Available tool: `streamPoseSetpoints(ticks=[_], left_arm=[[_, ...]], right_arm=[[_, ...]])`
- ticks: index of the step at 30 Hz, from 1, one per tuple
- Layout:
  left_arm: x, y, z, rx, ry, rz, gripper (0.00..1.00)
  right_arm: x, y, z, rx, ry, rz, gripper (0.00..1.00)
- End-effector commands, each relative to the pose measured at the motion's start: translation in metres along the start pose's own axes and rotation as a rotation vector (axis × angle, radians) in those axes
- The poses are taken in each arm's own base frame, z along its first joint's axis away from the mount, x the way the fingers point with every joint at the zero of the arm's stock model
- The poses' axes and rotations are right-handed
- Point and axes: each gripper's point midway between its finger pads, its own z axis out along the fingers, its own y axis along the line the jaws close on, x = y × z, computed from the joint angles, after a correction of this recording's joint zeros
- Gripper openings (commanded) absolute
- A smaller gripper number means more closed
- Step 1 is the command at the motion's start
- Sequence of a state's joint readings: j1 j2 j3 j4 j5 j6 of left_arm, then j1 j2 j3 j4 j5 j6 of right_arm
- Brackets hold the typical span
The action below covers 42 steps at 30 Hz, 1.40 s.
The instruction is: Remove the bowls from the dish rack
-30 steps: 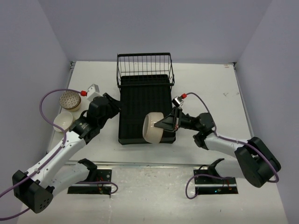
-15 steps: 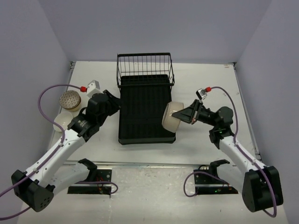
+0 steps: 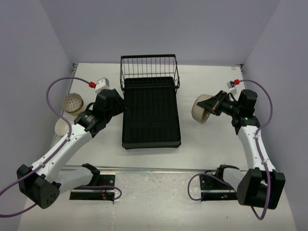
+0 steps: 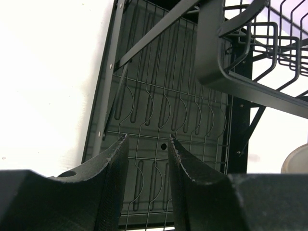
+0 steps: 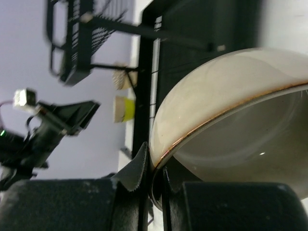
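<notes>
Now, from above, the right pincer (image 3: 212,106) holds a large round glazed cream bowl (image 3: 200,109) on its side over the white tabletop (image 3: 207,139), well clear of the black rectangular plastic dish rack (image 3: 151,115). A second ago that cream bowl hung over the rack's near right corner, and half a second ago it was at the rack's right edge, so it has been carried out sideways. The gridded floor and the black wire basket (image 3: 149,70) at the far end show no bowls. Left of the rack, a small round bowl with a dark net pattern (image 3: 72,102) and a small plain cream one (image 3: 62,126) sit on the tabletop. The left pincer (image 3: 117,102) hovers at the rack's left edge.

Through the left wrist camera, the left pincer (image 4: 147,163) is slightly parted and holds nothing. Bare rack floor (image 4: 159,110) shows through the gap, with the wire basket (image 4: 250,48) above.

Through the right wrist camera, the right pincer (image 5: 151,171) is clamped on the cream bowl (image 5: 226,106), one finger inside the rim and one outside. Beyond the dish rack (image 5: 192,29), the small cream bowl, partly lime-yellow on the outside, stands on the far side.

By the look of it this is the last bowl out, and only setting it down remains.
</notes>
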<state>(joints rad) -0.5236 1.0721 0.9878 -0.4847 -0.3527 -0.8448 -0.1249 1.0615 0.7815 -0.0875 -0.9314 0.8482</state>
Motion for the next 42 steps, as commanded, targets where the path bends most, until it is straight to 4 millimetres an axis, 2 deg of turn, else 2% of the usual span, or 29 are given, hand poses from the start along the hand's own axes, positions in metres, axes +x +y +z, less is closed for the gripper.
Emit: streamPoseSetpoints(ticks=[1,3,4,5,9,12,15,17,18,19,22,29,35,42], left_arm=[[-0.012,-0.013,0.001,0.032,-0.003,0.045,0.40],[-0.010,-0.018,0.006,0.037,0.014,0.058,0.39],[-0.007,-0.016,0.012,0.026,0.025,0.073,0.39],[-0.007,-0.017,0.013,0.027,0.029,0.079,0.39],[-0.012,-0.020,0.016,0.027,0.031,0.108,0.40],[-0.013,-0.016,0.017,0.023,0.031,0.130,0.40],[-0.013,-0.007,0.019,0.005,0.037,0.149,0.40],[-0.011,-0.003,0.020,0.001,0.051,0.156,0.40],[-0.010,-0.003,0.019,0.001,0.055,0.162,0.40],[-0.009,0.000,0.019,-0.003,0.059,0.163,0.40],[-0.007,0.004,0.017,-0.008,0.061,0.178,0.40],[-0.003,0.011,0.014,-0.019,0.071,0.198,0.40],[-0.006,0.013,0.014,-0.026,0.062,0.216,0.40],[-0.006,0.013,0.014,-0.027,0.063,0.216,0.40]], right_arm=[[-0.041,-0.011,-0.011,0.111,-0.103,-0.104,0.00],[-0.058,-0.040,-0.016,0.220,-0.143,-0.066,0.00],[-0.063,-0.046,-0.019,0.254,-0.150,-0.064,0.00],[-0.074,-0.065,-0.023,0.326,-0.179,-0.043,0.00],[-0.092,-0.099,-0.040,0.499,-0.227,-0.026,0.00],[-0.103,-0.122,-0.052,0.607,-0.238,-0.006,0.00],[-0.125,-0.141,-0.075,0.803,-0.272,-0.030,0.00],[-0.132,-0.150,-0.084,0.879,-0.262,-0.045,0.00],[-0.142,-0.148,-0.089,0.914,-0.276,-0.062,0.00],[-0.141,-0.161,-0.097,0.988,-0.259,-0.053,0.00],[-0.145,-0.176,-0.110,1.097,-0.238,-0.054,0.00],[-0.132,-0.210,-0.116,1.210,-0.172,-0.022,0.00],[-0.117,-0.232,-0.111,1.245,-0.112,0.001,0.00],[-0.090,-0.258,-0.099,1.304,0.001,0.012,0.00]])
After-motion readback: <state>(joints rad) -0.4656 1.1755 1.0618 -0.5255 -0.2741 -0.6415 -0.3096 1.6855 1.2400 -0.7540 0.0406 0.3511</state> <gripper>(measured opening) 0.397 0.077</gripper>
